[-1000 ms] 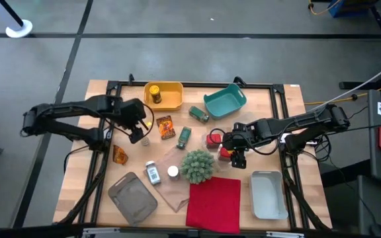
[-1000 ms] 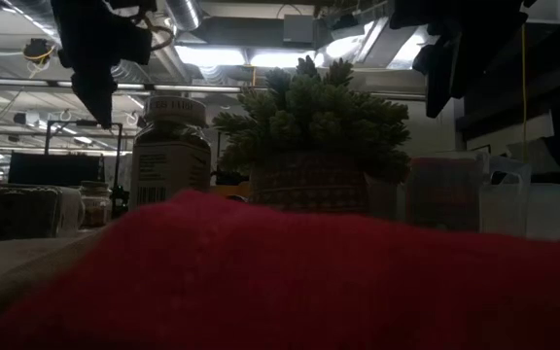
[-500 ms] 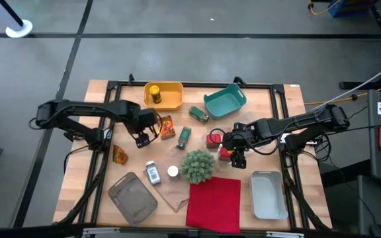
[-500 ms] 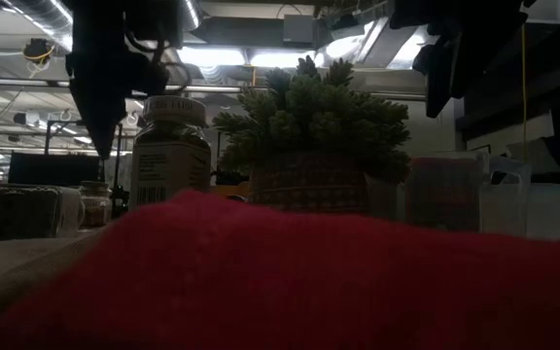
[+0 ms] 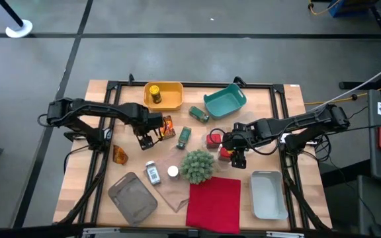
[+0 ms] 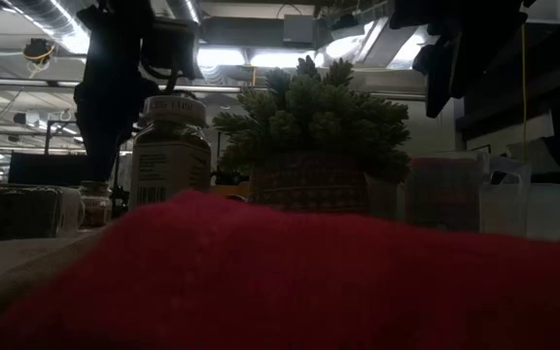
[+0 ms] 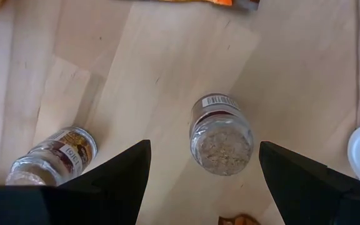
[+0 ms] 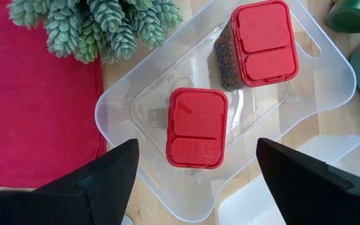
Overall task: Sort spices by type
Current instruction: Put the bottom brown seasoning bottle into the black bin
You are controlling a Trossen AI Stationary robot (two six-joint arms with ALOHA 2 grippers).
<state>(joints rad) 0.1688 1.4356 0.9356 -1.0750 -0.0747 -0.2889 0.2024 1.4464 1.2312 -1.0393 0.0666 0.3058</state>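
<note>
Two red tins (image 8: 196, 128) sit grouped in a clear tray (image 8: 124, 87) under the open right hand (image 8: 195, 164), while the open left hand (image 7: 202, 164) straddles a clear jar (image 7: 221, 134).

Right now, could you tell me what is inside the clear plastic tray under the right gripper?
Two red-lidded spice containers stand in the clear tray. Their lids hide most of the contents.

place: lab | evidence: framed wooden table (image 5: 290, 106) (bare ducts (image 6: 261, 31) overhead)
</note>
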